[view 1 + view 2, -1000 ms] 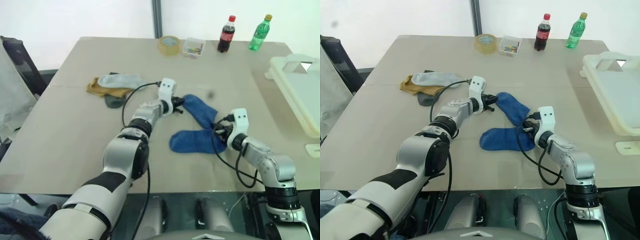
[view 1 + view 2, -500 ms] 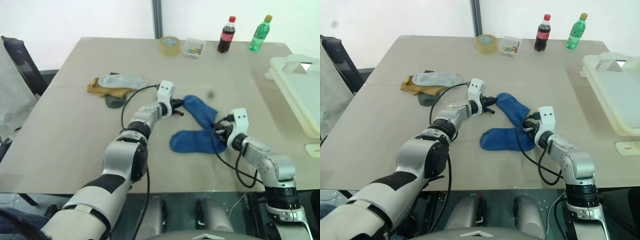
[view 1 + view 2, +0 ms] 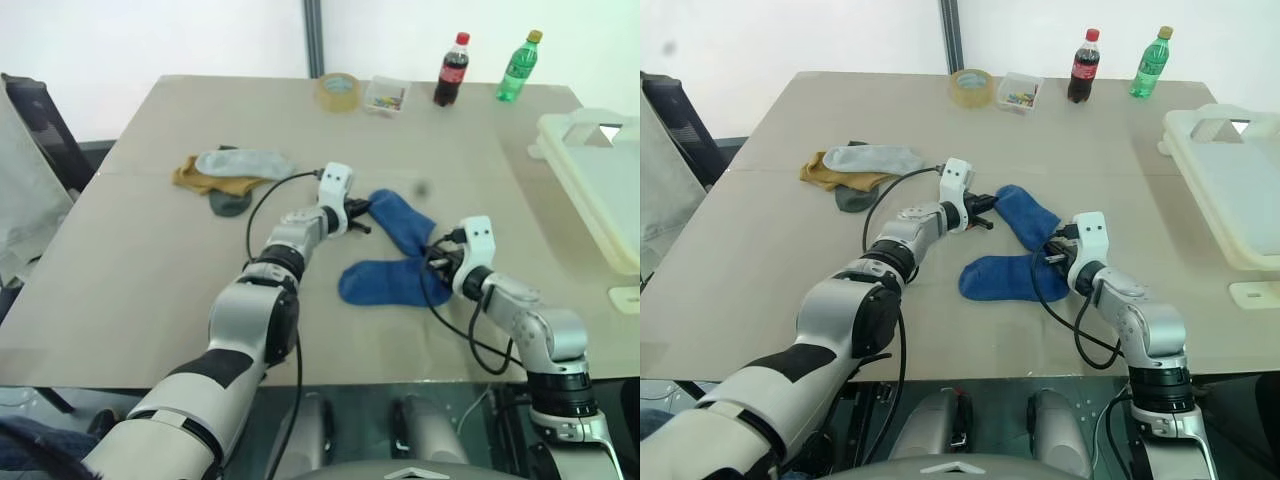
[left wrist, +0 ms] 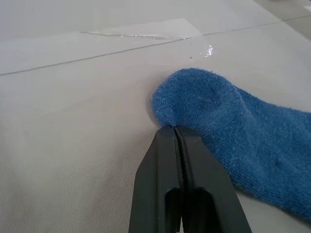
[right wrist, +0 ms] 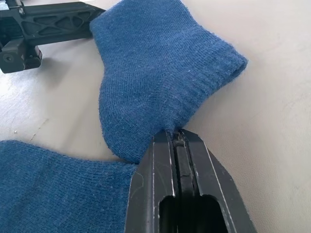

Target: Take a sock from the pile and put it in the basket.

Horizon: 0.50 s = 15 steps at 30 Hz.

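The pile (image 3: 232, 171) of grey, mustard and dark socks lies at the table's left middle. Two blue socks lie apart from it at the centre: an upper one (image 3: 402, 222) and a lower one (image 3: 385, 283). My left gripper (image 3: 362, 216) is shut, its tips pinching the upper blue sock's rounded toe end (image 4: 194, 97). My right gripper (image 3: 433, 262) is shut on the same sock's cuff end, where the fabric (image 5: 160, 73) puckers into the tips. The off-white basket (image 3: 598, 180) stands at the table's right edge.
At the table's far edge stand a tape roll (image 3: 338, 90), a small clear box (image 3: 386, 95), a cola bottle (image 3: 451, 68) and a green bottle (image 3: 519, 65). A dark chair (image 3: 35, 120) stands beyond the table's left side.
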Each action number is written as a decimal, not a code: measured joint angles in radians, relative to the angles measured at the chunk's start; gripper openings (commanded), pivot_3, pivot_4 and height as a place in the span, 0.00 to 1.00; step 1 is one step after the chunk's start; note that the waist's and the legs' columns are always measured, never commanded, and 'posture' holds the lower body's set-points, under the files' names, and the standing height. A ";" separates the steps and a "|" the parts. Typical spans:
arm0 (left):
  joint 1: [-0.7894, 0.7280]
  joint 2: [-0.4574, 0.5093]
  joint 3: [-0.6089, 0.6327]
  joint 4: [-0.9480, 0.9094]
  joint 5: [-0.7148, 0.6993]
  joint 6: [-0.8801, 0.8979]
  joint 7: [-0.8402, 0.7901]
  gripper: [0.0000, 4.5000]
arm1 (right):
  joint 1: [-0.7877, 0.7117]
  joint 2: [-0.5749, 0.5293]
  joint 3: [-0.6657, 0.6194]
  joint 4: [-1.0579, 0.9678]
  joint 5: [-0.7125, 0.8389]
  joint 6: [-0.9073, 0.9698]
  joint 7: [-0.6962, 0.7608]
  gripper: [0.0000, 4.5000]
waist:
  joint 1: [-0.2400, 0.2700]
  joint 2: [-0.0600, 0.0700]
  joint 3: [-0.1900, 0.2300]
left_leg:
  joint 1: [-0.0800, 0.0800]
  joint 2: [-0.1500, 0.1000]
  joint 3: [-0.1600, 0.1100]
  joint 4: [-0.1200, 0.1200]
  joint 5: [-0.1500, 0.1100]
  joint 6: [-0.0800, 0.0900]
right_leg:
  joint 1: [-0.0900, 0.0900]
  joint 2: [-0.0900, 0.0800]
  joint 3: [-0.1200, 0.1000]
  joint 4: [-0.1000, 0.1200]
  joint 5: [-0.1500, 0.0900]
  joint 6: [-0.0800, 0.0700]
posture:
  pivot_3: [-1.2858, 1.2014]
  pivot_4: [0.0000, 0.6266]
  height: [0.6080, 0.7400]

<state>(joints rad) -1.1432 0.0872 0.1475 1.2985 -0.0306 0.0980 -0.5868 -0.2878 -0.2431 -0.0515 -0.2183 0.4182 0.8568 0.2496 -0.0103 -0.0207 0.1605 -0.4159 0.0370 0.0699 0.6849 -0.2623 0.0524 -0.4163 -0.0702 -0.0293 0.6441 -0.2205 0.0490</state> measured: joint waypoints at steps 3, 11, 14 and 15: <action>0.002 0.005 0.011 0.000 -0.011 0.002 -0.019 0.01 | 0.004 0.000 0.008 -0.009 -0.011 -0.005 -0.001 0.00 | -0.001 0.000 0.000 | 0.000 0.000 0.000 0.000 0.000 0.000 | 0.000 0.000 0.000 0.000 0.000 0.000 | 0.52 0.24 1.00; 0.051 0.052 0.083 -0.035 -0.107 -0.025 -0.165 0.01 | -0.037 -0.029 0.005 -0.108 -0.012 0.055 -0.015 0.00 | -0.005 0.000 0.000 | -0.001 0.001 -0.001 0.000 0.000 0.000 | -0.003 0.000 0.001 0.001 0.000 0.000 | 0.52 0.24 1.00; 0.101 0.074 0.080 -0.123 -0.132 -0.015 -0.235 0.01 | -0.091 -0.037 -0.006 -0.160 -0.006 0.082 -0.024 0.00 | -0.004 0.000 0.000 | -0.001 0.001 -0.001 -0.001 0.000 0.000 | -0.003 0.000 0.001 0.001 0.000 0.000 | 0.52 0.24 1.00; 0.118 0.079 0.079 -0.154 -0.137 -0.003 -0.248 0.01 | -0.099 -0.041 -0.009 -0.176 -0.001 0.089 -0.026 0.00 | -0.003 0.000 0.000 | -0.001 0.001 -0.001 0.000 0.000 0.000 | -0.003 0.000 0.001 0.001 0.000 0.000 | 0.52 0.24 1.00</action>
<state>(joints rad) -1.0250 0.1662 0.2269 1.1443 -0.1672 0.0950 -0.8344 -0.3863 -0.2842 -0.0604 -0.3939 0.4169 0.9458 0.2240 -0.0137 -0.0204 0.1609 -0.4173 0.0377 0.0686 0.6844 -0.2623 0.0524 -0.4190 -0.0701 -0.0281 0.6449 -0.2204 0.0489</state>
